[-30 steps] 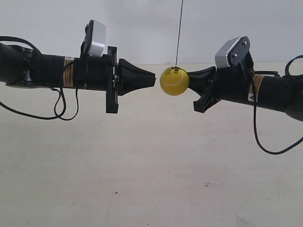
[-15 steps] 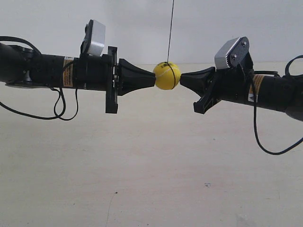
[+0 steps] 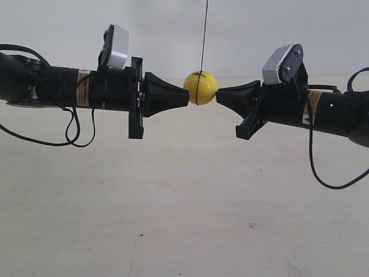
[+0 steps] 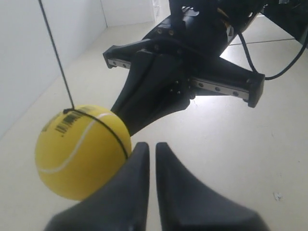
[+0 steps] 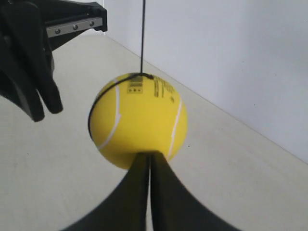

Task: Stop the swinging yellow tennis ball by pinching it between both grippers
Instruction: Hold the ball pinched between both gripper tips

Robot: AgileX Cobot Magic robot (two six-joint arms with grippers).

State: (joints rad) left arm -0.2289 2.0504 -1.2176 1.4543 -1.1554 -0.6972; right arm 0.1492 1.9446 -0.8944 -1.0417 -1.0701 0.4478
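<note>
Tips of two black arms face each other in the exterior view. The yellow tennis ball (image 3: 200, 88) hangs between them on a thin black string (image 3: 204, 34), well above the pale surface (image 3: 184, 219) below. The ball sits slightly higher than the line joining the two tips. The arm at the exterior view's left (image 3: 63, 86) meets the ball's lower flank with its cone tip, and the arm at the exterior view's right (image 3: 334, 112) does the same from the other side. Both tips look to be touching the fuzz, though at this size a hairline gap cannot be ruled out.

In the left wrist view the left gripper (image 4: 148, 145) has its two fingers (image 4: 127, 197) drawn together with only a thin slit between them, and nothing is held in it. The ball lies against the outer side of one finger, off to the side of the tips rather than straight ahead of them. The string loops round the ball, past dark print and a white seam. In the right wrist view the right gripper (image 5: 149, 155) is likewise closed, with its fingers pressed into a single point. That point meets the ball's near face low down, toward its bottom edge. A white wall (image 5: 231, 57) stands behind.
</note>
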